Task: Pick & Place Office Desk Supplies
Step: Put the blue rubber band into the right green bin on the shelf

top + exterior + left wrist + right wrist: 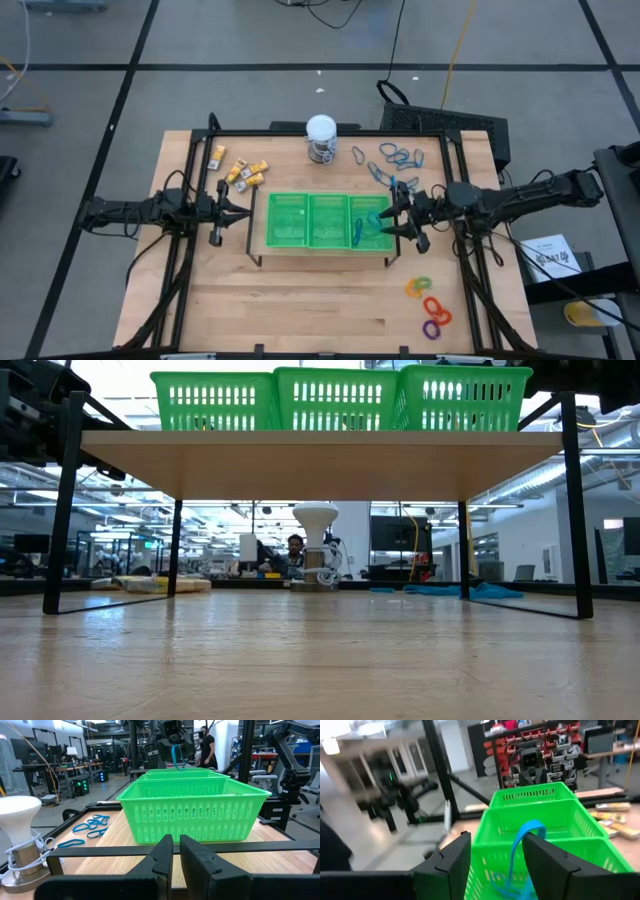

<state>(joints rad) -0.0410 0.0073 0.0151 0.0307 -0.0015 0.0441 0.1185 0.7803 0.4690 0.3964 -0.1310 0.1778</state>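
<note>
1. Left gripper waits left of the green tray, fingers closed, empty.
2. Yellow-and-white blocks lie far left.
3. Right gripper over the tray's right compartment, fingers parted, a blue loop between them.
4. Coloured rings near right.

Two dark jointed arms, black cables, blocky black fingers.

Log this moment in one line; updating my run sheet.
right gripper: open, blue loop between fingers | over green plastic tray | left gripper: shut, waiting
</note>
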